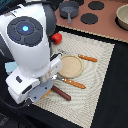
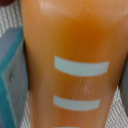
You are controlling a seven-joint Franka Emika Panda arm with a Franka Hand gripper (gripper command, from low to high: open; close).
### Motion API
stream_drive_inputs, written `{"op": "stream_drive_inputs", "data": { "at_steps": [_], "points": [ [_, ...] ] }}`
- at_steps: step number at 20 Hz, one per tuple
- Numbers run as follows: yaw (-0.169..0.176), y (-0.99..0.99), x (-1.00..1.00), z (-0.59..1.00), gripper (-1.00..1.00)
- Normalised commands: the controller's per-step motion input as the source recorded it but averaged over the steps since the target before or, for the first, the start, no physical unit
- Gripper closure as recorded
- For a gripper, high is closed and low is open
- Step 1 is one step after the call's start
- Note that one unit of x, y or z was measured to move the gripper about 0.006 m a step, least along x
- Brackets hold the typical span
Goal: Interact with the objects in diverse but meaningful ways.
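Arm bent low beside the plate, sausage near it. Gripper partly hidden; partly open and closing around something orange.

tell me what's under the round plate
The plate lies on a striped mat, with cutlery beside it: one piece and another. The arm hides the plate's left edge.

Gripper: partly visible at the arm's lower end in the exterior view; jaws partly open and closing.
Brown sausage: one end covered by the arm, rest pointing toward 4 o'clock.
Red tomato: partly hidden by the arm.
Wrist view: blurred orange surface fills it, identity unclear.
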Motion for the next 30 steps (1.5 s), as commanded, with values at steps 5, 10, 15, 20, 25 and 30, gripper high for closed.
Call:
{"op": "stream_drive_inputs", "data": {
  "at_steps": [5,10,15,20,25,30],
  "points": [
    [-0.069,-0.09,-0.66,0.97,1.0],
    [-0.082,-0.2,-0.5,0.99,1.0],
    [-0.097,0.18,0.25,0.9,1.0],
    [-0.03,0.72,0.64,0.5,1.0],
    [0.0,0.91,0.73,0.34,1.0],
    [0.0,0.91,0.76,0.21,1.0]
  ]
}}
